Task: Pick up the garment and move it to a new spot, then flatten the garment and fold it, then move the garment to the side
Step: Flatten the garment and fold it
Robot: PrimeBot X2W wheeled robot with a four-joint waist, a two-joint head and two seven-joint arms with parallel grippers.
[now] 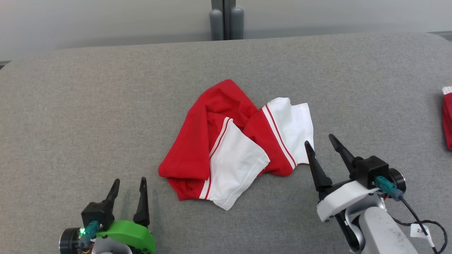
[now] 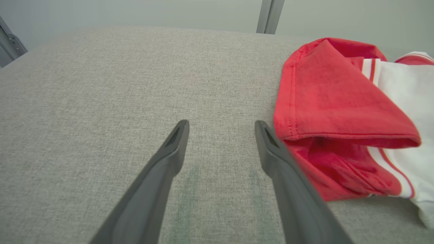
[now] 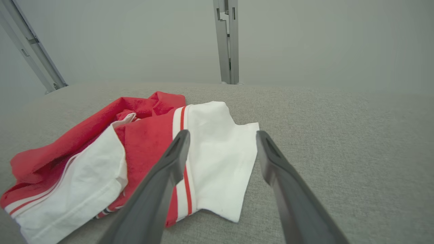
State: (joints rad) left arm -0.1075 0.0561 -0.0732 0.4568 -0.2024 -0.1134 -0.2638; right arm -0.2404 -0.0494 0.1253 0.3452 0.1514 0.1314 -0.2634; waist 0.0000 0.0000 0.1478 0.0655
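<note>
Soft matt knit cloth in the garment [image 1: 190, 141], creased, with stitched hems. Coarse grey woven fabric over the table [image 1: 70, 106], matt and faintly fuzzy. Smooth, matt dark plastic in the fingers of the left gripper [image 1: 129, 180] and right gripper [image 1: 318, 138]; slightly glossy plastic in the green shell [image 1: 130, 234] near left, smooth plastic in the white shell [image 1: 339, 201] near right. Dull grey metal in the far post [image 3: 225, 51].

Robot lab or test cell, not a home. Bench [image 1: 70, 106] covered in plain grey fabric, corners rounded. Bare pale wall [image 1: 106, 21] behind. Grey metal post [image 1: 226, 17] at the far edge, slanted strut [image 3: 30, 51] alongside. Paper tag [image 1: 420, 231] on the cable behind the right end effector [image 1: 319, 138].
</note>
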